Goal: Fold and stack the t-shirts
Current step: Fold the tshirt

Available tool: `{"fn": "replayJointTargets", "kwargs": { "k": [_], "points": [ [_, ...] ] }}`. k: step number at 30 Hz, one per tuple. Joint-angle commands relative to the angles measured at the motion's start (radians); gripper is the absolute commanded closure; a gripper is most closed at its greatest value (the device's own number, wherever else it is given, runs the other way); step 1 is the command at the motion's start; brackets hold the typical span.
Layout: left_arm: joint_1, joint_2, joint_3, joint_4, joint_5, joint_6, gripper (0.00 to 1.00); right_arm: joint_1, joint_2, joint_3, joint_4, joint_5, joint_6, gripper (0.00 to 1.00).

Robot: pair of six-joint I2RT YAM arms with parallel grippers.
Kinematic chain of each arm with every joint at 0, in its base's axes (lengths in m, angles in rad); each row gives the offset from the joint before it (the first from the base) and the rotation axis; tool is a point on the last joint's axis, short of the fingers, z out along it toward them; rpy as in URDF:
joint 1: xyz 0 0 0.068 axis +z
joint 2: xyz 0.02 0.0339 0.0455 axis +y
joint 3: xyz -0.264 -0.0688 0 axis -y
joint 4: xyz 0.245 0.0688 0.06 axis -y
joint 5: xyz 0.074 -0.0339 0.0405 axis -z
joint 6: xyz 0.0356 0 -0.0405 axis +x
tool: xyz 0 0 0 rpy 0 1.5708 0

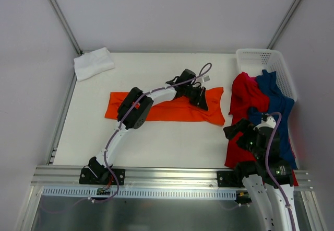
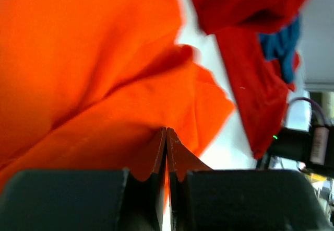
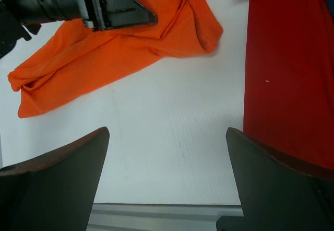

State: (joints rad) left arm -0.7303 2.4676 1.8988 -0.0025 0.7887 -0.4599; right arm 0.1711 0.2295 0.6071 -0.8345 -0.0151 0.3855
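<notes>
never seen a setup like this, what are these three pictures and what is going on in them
Two robot arms are bolted at the near edge of a white table. One picture looks down from above; the other two come from cameras on each arm's wrist. The left tool is shut, pinching the orange t-shirt lying mid-table. The right tool is open and holds nothing, hovering beside the red t-shirt. A dark blue t-shirt lies on the red one, partly in a white basket. A folded white t-shirt sits at the far left corner.
</notes>
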Motion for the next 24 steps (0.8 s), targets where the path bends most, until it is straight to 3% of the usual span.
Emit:
{"fn": "replayJointTargets", "kwargs": {
  "k": [1, 8, 15, 24],
  "points": [
    [-0.035, 0.014, 0.002, -0.085, -0.138, 0.049, 1.00, 0.008, -0.012, 0.002, -0.015, -0.005, 0.026, 0.01],
    [-0.057, 0.034, 0.132, -0.312, -0.519, 0.092, 1.00, 0.007, -0.048, 0.065, -0.063, -0.013, 0.033, 0.01],
    [-0.051, 0.071, 0.322, -0.488, -0.754, 0.179, 1.00, 0.007, -0.053, 0.163, -0.121, 0.000, 0.021, 0.01],
    [0.101, 0.074, 0.480, -0.599, -0.832, 0.205, 1.00, 0.007, -0.038, 0.171, -0.124, 0.007, 0.004, 0.01]
  ]
}}
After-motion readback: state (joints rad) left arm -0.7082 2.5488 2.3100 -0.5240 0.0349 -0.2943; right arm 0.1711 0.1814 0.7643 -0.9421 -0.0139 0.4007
